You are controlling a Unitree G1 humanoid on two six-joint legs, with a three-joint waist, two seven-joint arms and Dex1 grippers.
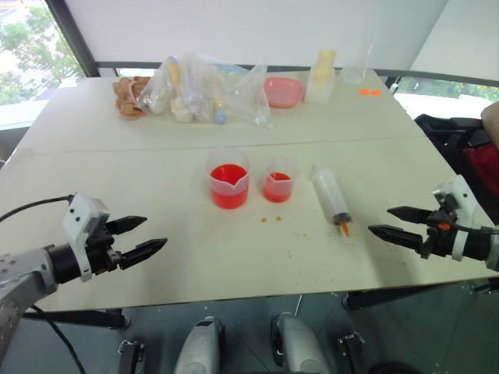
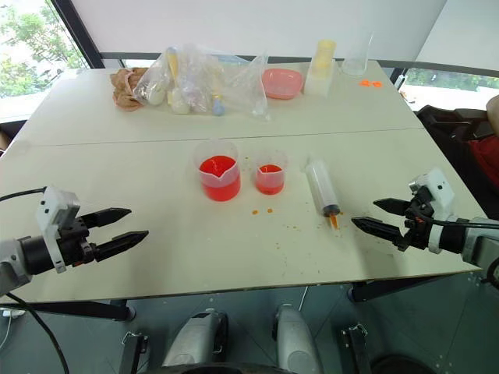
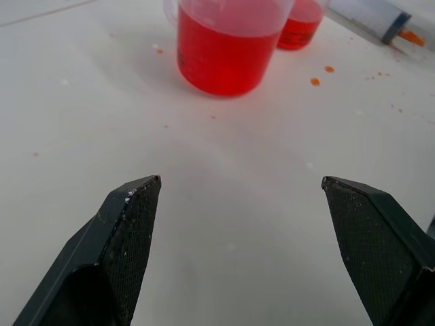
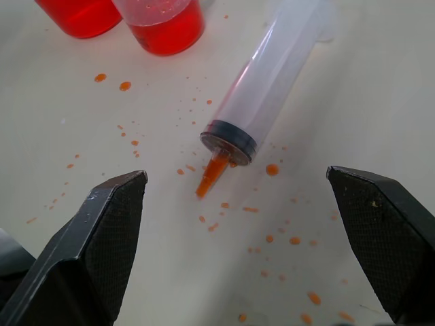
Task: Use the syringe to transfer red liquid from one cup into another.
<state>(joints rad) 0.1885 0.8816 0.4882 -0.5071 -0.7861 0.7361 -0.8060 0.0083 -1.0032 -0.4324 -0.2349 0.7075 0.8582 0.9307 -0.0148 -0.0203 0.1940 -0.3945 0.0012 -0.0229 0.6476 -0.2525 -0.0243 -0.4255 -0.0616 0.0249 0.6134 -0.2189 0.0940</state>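
The syringe (image 1: pixel 331 199) lies flat on the table (image 1: pixel 195 257), just right of the two cups, its long axis running near to far with a slight slant. Its orange tip points toward the near edge and its plunger end toward the far side. It is empty of any visible charge, and small orange specks dot the table around the tip.

The right gripper (image 1: pixel 395 222) is plainly the nearer one. It hovers above the table to the right of the syringe, near the tip end, fingers spread wide and holding nothing. In the right wrist view the barrel lies ahead between the two fingers, well short of them, tip toward the camera. The likely next move is a short reach leftward and down, closing across the barrel.

The left gripper (image 1: pixel 144 238) hangs well apart on the near left, also wide open and empty, aimed roughly at the larger cup (image 1: pixel 228 185).

That cup holds red liquid (image 1: pixel 228 178) to about half its height. The smaller cup (image 1: pixel 277 184), just to its right, already holds some too.

Faint dark graduation marks show on the larger cup's wall, too small to read. No brand or label is legible anywhere.
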